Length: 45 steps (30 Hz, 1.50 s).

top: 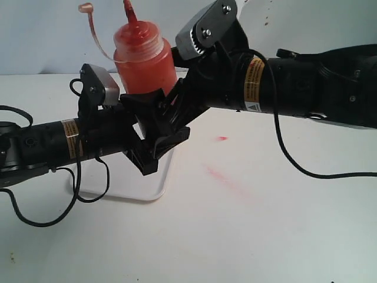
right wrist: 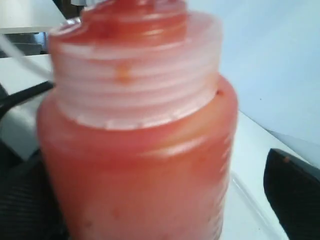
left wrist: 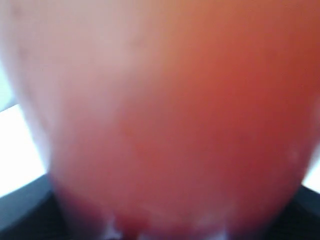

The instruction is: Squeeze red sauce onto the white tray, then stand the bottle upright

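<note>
**Sauce bottle upright between two robot hands above a white tray**

At far left, the left arm reaches in low across the bench (top: 265, 236), a looped black cable (top: 76, 188) hanging under it. The left hand (top: 147, 132) is grasping the bottle (top: 144, 59) low on its body. In the left wrist view the orange-red wall of the bottle (left wrist: 175, 125) fills nearly the whole picture, blurred, with dark parts of the hand at the lower corners.

The translucent squeeze bottle stands upright, its red pointed nozzle (top: 129, 12) up. Its thin tethered cap (top: 86, 8) is off and curls away to the left. Red sauce (top: 147, 71) shows through the plastic and coats the inside up to the shoulder; the level cannot be told. The bottle's base is hidden behind the two hands, but the bottle is held in the air, clear of the tray.

Under and in front of the hands lies the white tray (top: 150, 191), of which much of the front part shows, with both rounded front corners.

The right hand (top: 172, 112) comes in from upper right and sits at the bottle's body with its jaws spread wide. In the right wrist view one dark finger (right wrist: 292, 192) stands apart from the bottle (right wrist: 140, 150), with white surface between them.

Right of the tray, on the bare bench, lie a small bright red spot (top: 222, 138) and a faint pale-red smear (top: 227, 177). Farther right, the right arm's black cable (top: 294, 159) trails over the bench.
</note>
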Tool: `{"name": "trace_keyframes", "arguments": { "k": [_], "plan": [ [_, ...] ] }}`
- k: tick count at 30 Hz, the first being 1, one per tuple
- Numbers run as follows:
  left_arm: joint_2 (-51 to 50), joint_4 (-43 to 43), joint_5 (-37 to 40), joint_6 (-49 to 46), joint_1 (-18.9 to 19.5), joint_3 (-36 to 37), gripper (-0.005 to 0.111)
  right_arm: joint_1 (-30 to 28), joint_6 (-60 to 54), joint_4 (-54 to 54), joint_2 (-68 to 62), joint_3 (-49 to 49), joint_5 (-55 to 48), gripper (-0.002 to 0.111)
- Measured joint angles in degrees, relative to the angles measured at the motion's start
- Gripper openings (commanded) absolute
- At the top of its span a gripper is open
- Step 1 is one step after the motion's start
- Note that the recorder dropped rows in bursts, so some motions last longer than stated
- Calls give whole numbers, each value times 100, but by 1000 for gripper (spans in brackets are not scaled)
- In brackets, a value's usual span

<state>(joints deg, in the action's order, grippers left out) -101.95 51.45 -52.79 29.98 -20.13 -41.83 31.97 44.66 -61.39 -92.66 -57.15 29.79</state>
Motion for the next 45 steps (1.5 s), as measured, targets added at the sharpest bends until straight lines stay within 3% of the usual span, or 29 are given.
{"name": "trace_keyframes", "arguments": {
  "k": [4, 8, 17, 21, 26, 27, 34, 39, 45],
  "plan": [
    [0, -39, 21, -114, -150, 0, 0, 0, -51, 121, 0, 0, -109, 54],
    [0, -159, 85, -345, -150, 0, 0, 0, -80, 143, 0, 0, -99, 0],
    [0, -263, 123, -647, -150, 0, 3, 0, -170, 156, 0, 0, -221, 0],
    [0, -342, 147, -702, -150, 0, 31, 0, -170, 156, 0, 0, -236, 0],
    [0, -362, 175, -725, -150, 0, 100, 0, -267, 339, 0, -10, -264, 0],
    [0, -385, 175, -742, -150, 0, 105, 12, -334, 433, 0, -10, -386, 0],
    [10, -555, 24, -742, -150, -22, 104, 2, -1003, 1319, -38, 0, -786, 0],
    [10, -595, 49, -765, -150, -22, 104, -11, -2065, 2350, -38, 0, -853, 0],
    [10, -1179, 506, -1021, -150, -22, 104, -554, -2608, 3417, -38, 0, -1047, 0]
  ]
}}
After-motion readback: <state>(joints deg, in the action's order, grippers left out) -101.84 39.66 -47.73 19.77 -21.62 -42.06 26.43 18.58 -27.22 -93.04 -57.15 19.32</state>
